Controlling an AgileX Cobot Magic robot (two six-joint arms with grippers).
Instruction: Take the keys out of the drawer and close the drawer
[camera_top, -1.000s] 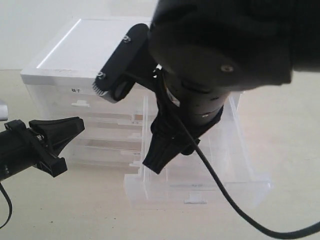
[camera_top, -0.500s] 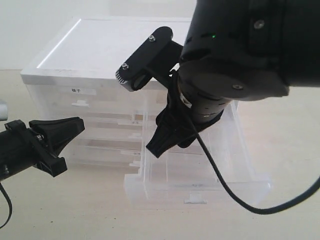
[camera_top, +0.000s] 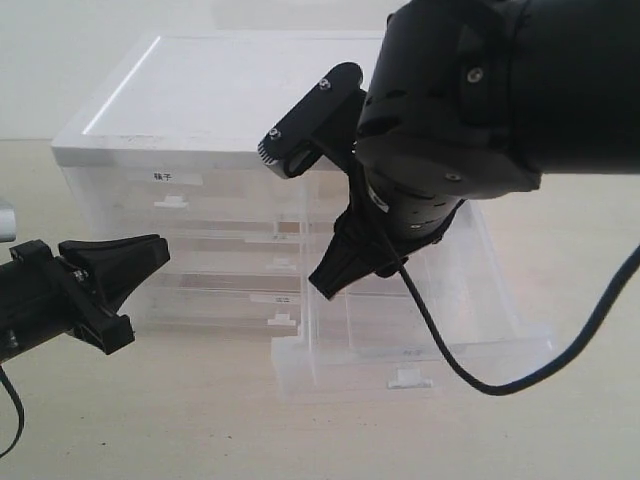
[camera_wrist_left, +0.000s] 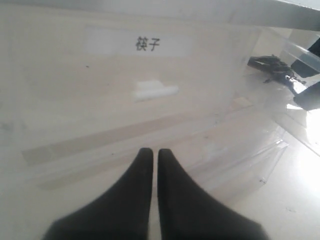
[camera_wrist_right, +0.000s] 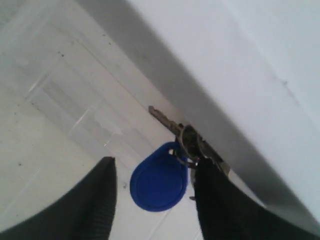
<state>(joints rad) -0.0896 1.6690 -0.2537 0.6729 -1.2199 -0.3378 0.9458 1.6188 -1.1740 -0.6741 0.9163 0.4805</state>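
Observation:
The drawer (camera_top: 470, 300), translucent with a small white tab handle (camera_top: 408, 378), stands pulled far out of the cabinet's right half. My right gripper (camera_top: 328, 283) reaches down into it, and the arm hides the keys in the exterior view. In the right wrist view the keys (camera_wrist_right: 186, 136) lie on the drawer floor against its wall, with the blue fob (camera_wrist_right: 159, 184) between the fingers of my open right gripper (camera_wrist_right: 155, 162); one finger (camera_wrist_right: 220, 205) overlaps the key ring. My left gripper (camera_top: 150, 252) hovers shut, in front of the cabinet's left part; its view shows the keys (camera_wrist_left: 274, 67) as a dark bunch.
The white-topped plastic cabinet (camera_top: 230, 90) holds several shut drawers, one with a white label strip (camera_wrist_left: 140, 44) and a tab handle (camera_wrist_left: 155, 91) straight ahead of my left gripper (camera_wrist_left: 151, 151). A black cable (camera_top: 450, 350) hangs from the right arm across the open drawer.
The right arm has swung to the right and its gripper has gone further back in the drawer. Cabinet and open drawer have shifted slightly right. The left gripper has not moved.

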